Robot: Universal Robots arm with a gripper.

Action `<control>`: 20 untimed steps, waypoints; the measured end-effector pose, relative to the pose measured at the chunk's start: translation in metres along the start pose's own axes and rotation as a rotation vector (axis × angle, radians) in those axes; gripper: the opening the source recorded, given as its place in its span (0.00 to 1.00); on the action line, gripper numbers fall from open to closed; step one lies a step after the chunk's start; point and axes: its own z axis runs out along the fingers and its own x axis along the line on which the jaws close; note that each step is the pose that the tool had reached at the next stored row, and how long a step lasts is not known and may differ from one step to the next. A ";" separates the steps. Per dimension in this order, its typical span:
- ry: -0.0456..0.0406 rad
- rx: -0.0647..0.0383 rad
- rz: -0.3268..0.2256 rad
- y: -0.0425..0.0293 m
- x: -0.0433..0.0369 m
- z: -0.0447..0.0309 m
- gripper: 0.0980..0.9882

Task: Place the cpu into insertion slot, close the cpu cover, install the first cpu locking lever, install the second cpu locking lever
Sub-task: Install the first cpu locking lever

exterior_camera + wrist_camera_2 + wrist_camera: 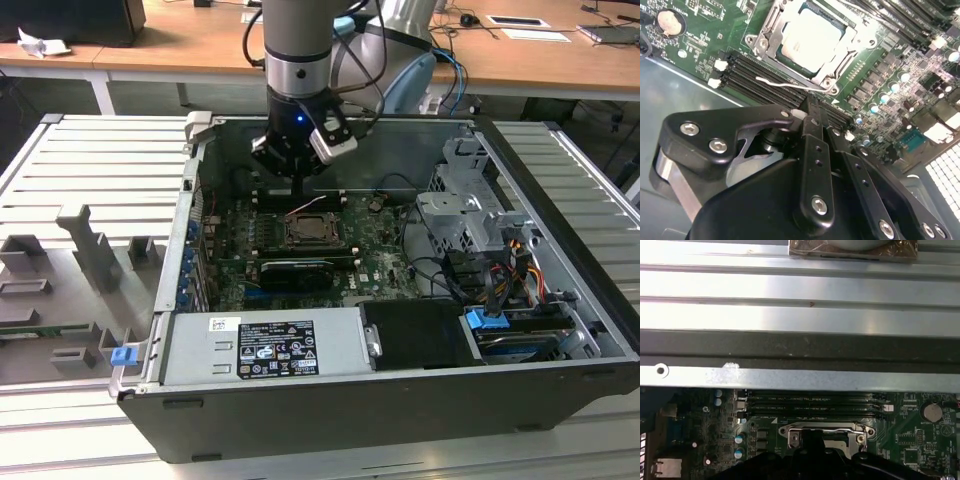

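The cpu (810, 42), matte silver, lies beneath the cpu cover (765, 42) (glossy steel frame); black pincer (812, 107) pressed together.

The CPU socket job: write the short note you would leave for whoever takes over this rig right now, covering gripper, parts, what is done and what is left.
Gripper: fingers shut together, holding nothing, tips down beside the socket edge, close to a thin wire lever.
The cpu: already seated in the insertion slot on the motherboard, inside the open computer case.
The cpu cover: its frame appears to lie down around the chip.
Done: chip placed; cover seemingly closed.
Left: the wire lever stands off the socket rather than tucked in, so at least one locking lever looks unlatched. I cannot tell the state of the second.
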 end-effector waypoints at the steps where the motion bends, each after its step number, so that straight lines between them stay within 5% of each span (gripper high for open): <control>1: 0.0002 0.000 0.000 -0.0002 0.0001 0.0015 0.01; 15: 0.0058 -0.004 -0.072 -0.0009 -0.0036 0.0143 0.01; 20: 0.0060 -0.004 -0.075 0.0033 -0.0122 0.0168 0.01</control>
